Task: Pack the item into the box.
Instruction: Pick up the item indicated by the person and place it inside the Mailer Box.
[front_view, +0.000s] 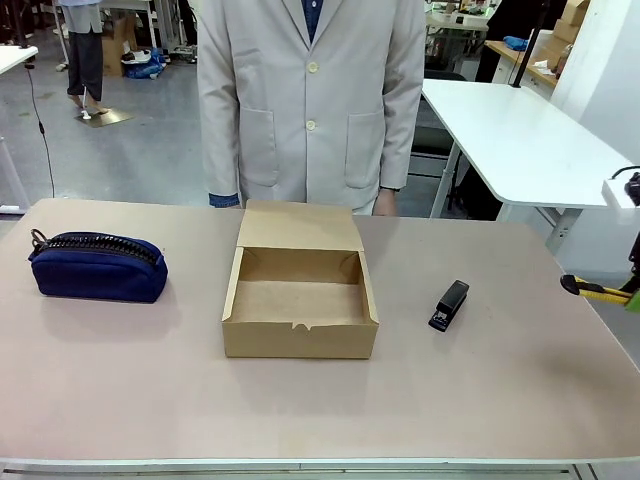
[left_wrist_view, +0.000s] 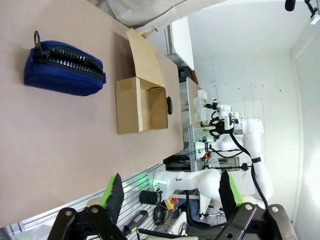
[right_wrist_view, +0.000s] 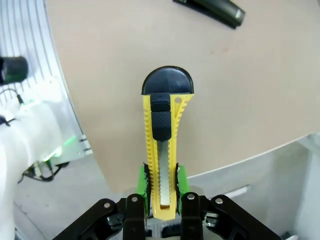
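Gripping the slim yellow utility knife with the black slider and rounded black end cap (right_wrist_view: 165, 150), my right claw (right_wrist_view: 162, 182) is closed on it. The green pads press its two long ribbed sides near one end, so the rest of the handle juts out level to one side of the fingers. I judge that this hold across the narrow sides keeps the knife from twisting and leaves it ready to go down flat. The end inside my grip is hidden, so I cannot tell whether any blade is out.

The knife hangs in the air by the right edge of the pale bench (front_view: 320, 410), well apart from the shallow brown cardboard box (front_view: 300, 340) in the middle of the bench. The box's hinged flap lid (front_view: 298, 228) lies folded back on the far side, towards the person in the light coat (front_view: 310, 100) standing there. That leaves the opening facing up and free for an approach from the right or the near side. Its floor looks bare.

A small black stapler (front_view: 449, 305) lies right of the box, between it and the knife, so I reckon my path should pass above it. A navy blue zip pouch (front_view: 97, 268) rests well left of the box. My left claw (left_wrist_view: 171, 192) hangs open at the bench's left side, holding nothing and out of the way.
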